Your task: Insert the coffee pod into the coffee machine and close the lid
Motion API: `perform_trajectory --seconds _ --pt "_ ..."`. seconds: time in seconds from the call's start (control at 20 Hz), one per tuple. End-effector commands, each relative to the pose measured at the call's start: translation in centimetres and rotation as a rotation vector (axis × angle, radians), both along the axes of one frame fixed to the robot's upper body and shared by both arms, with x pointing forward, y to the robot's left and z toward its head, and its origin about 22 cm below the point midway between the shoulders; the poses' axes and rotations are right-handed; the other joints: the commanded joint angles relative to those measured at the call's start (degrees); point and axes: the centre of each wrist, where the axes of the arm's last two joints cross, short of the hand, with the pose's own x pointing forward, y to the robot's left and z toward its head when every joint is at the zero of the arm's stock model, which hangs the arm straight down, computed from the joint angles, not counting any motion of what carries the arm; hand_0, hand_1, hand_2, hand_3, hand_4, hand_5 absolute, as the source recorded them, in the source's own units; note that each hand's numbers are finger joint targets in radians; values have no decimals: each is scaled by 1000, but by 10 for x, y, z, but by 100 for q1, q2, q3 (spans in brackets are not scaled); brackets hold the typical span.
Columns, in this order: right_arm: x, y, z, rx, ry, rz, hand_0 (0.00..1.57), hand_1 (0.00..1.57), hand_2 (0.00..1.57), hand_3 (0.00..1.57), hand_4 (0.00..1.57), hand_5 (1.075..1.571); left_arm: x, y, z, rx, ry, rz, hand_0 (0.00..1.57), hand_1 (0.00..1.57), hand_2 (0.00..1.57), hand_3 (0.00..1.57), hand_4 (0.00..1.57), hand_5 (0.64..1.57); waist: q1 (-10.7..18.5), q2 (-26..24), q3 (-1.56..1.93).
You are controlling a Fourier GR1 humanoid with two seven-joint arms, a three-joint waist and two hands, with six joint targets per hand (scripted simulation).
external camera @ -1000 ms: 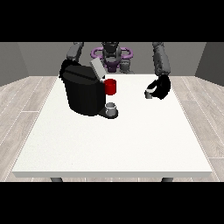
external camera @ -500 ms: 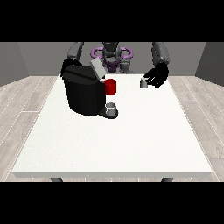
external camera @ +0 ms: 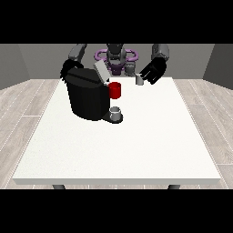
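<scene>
The black coffee machine stands on the white table at the back left, its grey lid tilted up and open. A red part juts from its front above a small grey cup on the drip tray. The hand at the view's right hovers above the table's back edge, right of the machine. At its fingertips it pinches the small grey coffee pod. The hand at the view's left sits behind the machine's top left corner, partly hidden.
The robot's purple and grey torso stands behind the table's far edge. Wide bare table surface stretches from the machine towards the camera and to the right.
The hand at the view's right has risen and moved towards the view's left and the machine, carrying the pod along. The machine, the cup and the other hand stay put.
</scene>
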Motion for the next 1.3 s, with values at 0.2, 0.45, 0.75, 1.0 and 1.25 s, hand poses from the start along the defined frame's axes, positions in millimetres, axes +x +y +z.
perform_trajectory --seconds 0.2,0.45,0.75,1.0,1.25 --pt "11 6 4 -17 -12 -8 0 0 0 0 508 1571 17 -44 53 -8 -38 -7 1248 1248 1292 1237 515 1571 -43 -12 1" --pt "28 14 42 -22 -87 18 0 0 0 0 509 1571 22 -34 98 -70 -134 36 1255 1255 1287 1219 471 1571 -450 489 -2" --pt "24 18 49 -47 -128 9 0 0 0 0 520 1571 20 -15 109 -27 -175 40 1282 1282 1329 1263 517 1571 -546 655 -2" --pt "14 15 35 -36 -114 12 0 0 0 0 526 1571 21 -21 97 -22 -172 48 1277 1277 1303 1236 488 1571 -592 656 -1" --pt "19 8 42 -41 -96 16 0 0 0 0 514 1571 24 -30 96 -15 -123 37 1283 1283 1314 1222 504 1571 -670 653 -1"
